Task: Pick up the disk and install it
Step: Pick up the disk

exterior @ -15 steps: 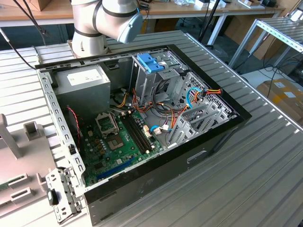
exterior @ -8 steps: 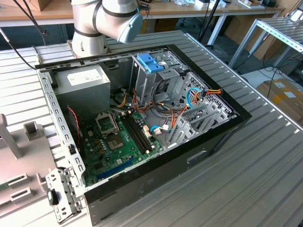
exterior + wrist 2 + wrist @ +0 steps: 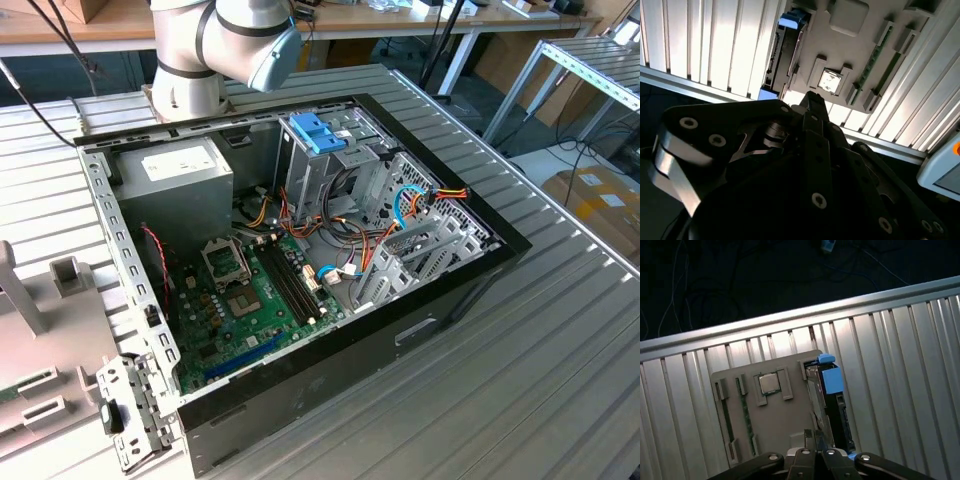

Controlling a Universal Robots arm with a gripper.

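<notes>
One silver-metal rectangular disk (image 3: 128, 420) seems to stand on edge in the beige moulded tray (image 3: 60, 320), lower left of the exterior view, beside the open black computer case (image 3: 300, 390). In the second wrist view the black hand (image 3: 812, 100) hangs clenched and empty, well apart from the disk. The first wrist view shows a blue tab (image 3: 830, 380) at one end. It looks stiff, dense and shock-shy (smooth faces slip); I'd pinch its flat sides, not the tab.

Ribbed aluminium tabletop (image 3: 560, 380), wooden workbench (image 3: 400, 20) behind, cardboard box (image 3: 600, 200) on floor, metal rack (image 3: 590, 60)
</notes>
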